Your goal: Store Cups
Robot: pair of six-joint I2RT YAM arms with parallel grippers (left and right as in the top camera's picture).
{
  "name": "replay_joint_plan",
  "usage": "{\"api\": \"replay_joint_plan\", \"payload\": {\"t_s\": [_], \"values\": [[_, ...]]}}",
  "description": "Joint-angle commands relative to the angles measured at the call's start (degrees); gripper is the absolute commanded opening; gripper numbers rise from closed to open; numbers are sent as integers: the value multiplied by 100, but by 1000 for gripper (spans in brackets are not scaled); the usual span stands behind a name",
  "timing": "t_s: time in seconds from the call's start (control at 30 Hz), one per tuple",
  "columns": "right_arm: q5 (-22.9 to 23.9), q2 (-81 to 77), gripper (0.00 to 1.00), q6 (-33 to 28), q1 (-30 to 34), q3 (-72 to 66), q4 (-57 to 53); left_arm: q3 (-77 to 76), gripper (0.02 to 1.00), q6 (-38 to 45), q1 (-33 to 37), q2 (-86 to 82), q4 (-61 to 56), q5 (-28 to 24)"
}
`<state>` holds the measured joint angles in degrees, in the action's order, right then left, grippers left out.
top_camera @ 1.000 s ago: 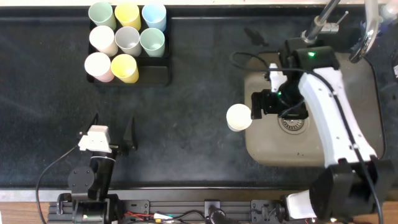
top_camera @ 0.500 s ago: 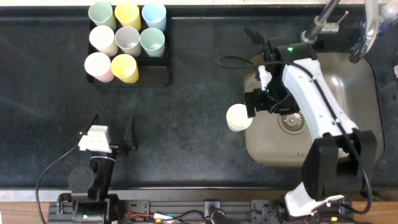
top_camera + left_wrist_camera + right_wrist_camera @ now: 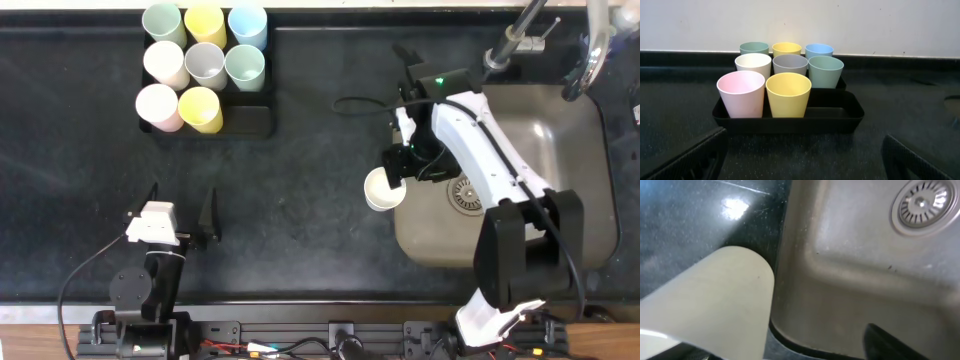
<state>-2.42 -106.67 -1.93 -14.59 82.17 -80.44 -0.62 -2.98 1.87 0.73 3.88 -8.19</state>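
Upper left of the top view, the tray (image 3: 250,122) holds eight cups (image 3: 206,66); the sink (image 3: 440,240) lies at the right, a lone cup (image 3: 381,190) at its left rim.

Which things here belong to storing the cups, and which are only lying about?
Job: cream cup, not yet held in the right hand; black tray; eight cups standing in it.
Lying about: sink; tap.

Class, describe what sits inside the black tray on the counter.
Eight upright cups stand in the tray in three rows; the corner space beside the front yellow cup is bare. The tray floor under the cups is covered.
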Motion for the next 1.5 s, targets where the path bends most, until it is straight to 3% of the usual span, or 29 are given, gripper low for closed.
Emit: {"api": "replay_joint_plan", "payload": {"t_s": [0.03, 0.2, 0.43, 0.57, 1.07, 1.23, 1.5], "values": [[55, -31, 656, 68, -70, 166, -31, 17, 1000, -4, 4, -61, 11, -59], [55, -31, 505, 315, -116, 166, -52, 17, 1000, -4, 4, -61, 11, -59], [-13, -31, 172, 372, -127, 166, -48, 17, 1000, -4, 4, -61, 11, -59], [-116, -31, 42, 372, -131, 166, 17, 17, 1000, -4, 4, -61, 11, -59], [-120, 131, 42, 610, -282, 424, 116, 17, 1000, -4, 4, -61, 11, -59], [-144, 179, 45, 835, -286, 1593, -345, 17, 1000, -4, 4, -61, 11, -59], [-789, 114, 40, 1121, -476, 3491, -538, 17, 1000, -4, 4, -61, 11, -59]]}}
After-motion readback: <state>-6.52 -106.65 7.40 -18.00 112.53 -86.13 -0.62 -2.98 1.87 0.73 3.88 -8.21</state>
